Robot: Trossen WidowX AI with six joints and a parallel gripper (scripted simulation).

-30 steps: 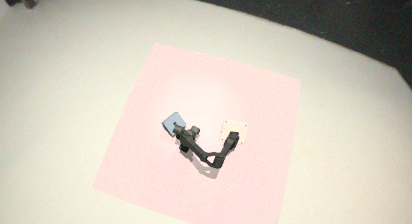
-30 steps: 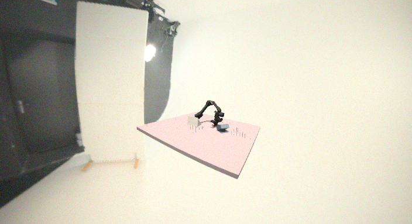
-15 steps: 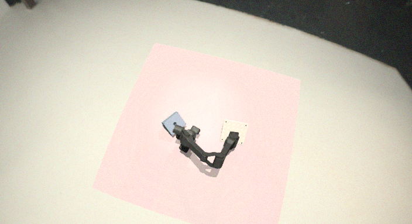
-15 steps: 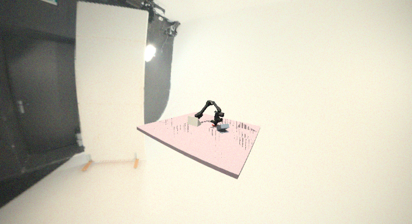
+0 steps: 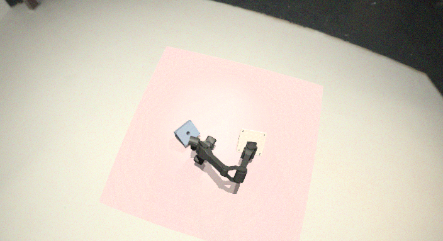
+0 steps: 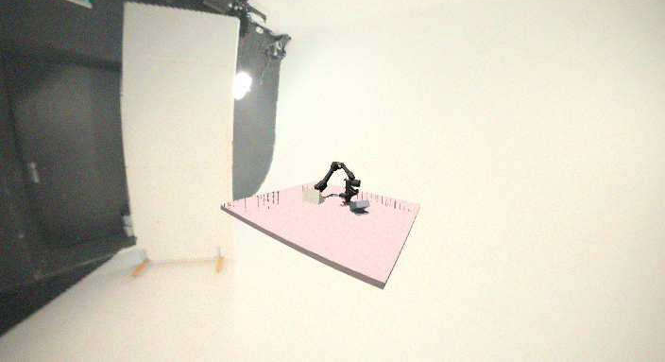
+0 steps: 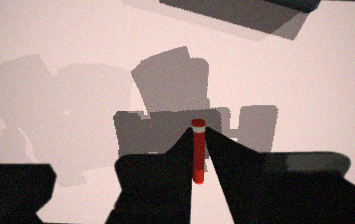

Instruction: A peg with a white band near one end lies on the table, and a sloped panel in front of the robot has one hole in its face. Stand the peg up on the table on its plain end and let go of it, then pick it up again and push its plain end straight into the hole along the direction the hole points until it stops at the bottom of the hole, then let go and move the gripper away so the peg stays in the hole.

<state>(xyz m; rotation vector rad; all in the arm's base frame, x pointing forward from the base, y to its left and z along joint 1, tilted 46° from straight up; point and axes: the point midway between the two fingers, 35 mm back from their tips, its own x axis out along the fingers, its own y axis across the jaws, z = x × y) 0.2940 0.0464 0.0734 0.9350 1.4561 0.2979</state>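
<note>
The red peg (image 7: 198,155) (image 6: 345,203) has a white band near its far end in the wrist view. My gripper (image 7: 198,131) is shut on the peg, with the fingertips at its banded end and its plain end toward the bottom of that view. The peg is low, near the table; whether it touches the table I cannot tell. The blue sloped panel (image 5: 182,130) (image 6: 361,204) stands close beside the gripper, and its one hole (image 5: 188,133) shows empty in the top view. The arm hides the peg and fingertips in the top view.
A cream plate (image 5: 246,136) (image 6: 311,196) is at the arm's base. The pink table (image 5: 220,73) (image 6: 326,233) lies under everything. Shadows of the arm and gripper fall across it in the wrist view.
</note>
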